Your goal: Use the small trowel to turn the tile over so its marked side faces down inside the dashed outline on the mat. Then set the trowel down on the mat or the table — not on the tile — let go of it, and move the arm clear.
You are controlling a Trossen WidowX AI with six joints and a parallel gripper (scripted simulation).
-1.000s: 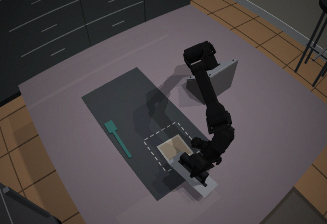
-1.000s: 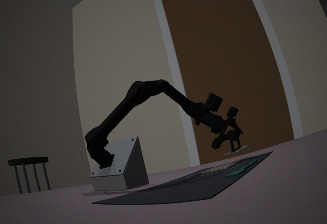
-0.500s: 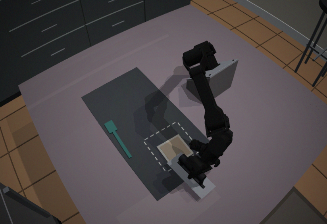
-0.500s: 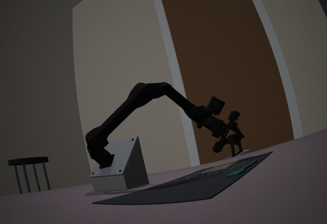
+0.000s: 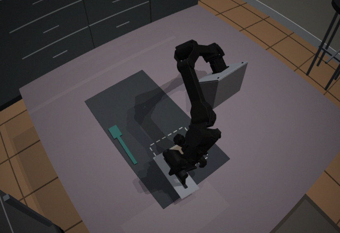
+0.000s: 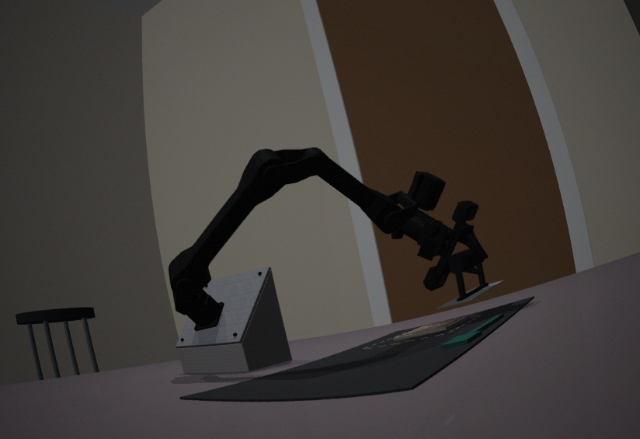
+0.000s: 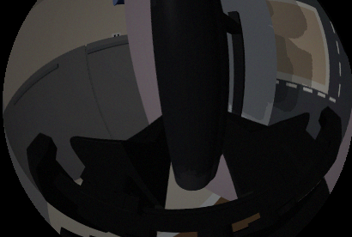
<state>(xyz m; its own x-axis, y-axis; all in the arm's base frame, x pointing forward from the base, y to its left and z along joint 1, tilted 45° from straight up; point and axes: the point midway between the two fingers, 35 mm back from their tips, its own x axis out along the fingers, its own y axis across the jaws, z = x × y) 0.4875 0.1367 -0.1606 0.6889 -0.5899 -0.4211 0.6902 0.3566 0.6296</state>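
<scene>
My gripper (image 5: 178,160) (image 6: 466,257) is shut on the thick black handle of the trowel. The trowel's flat grey blade (image 5: 187,191) (image 6: 448,303) (image 7: 259,58) hangs above the mat (image 5: 123,93) (image 6: 320,382), clear of it and slightly tilted, with one end past the mat's edge. The tile (image 5: 178,148) (image 6: 431,327) (image 7: 302,37) lies flat on the mat inside the dashed outline (image 7: 307,89). Its upward face is tan with a pale border, partly in shadow. In the top view the arm and blade hide much of it. I see no clear mark on it.
A teal spatula-shaped tool (image 5: 115,132) (image 6: 461,340) lies on the mat along its left edge in the top view, clear of the outline. The arm's grey wedge base (image 5: 229,86) (image 6: 269,330) stands beside the mat. A stool (image 6: 55,314) stands beyond the table.
</scene>
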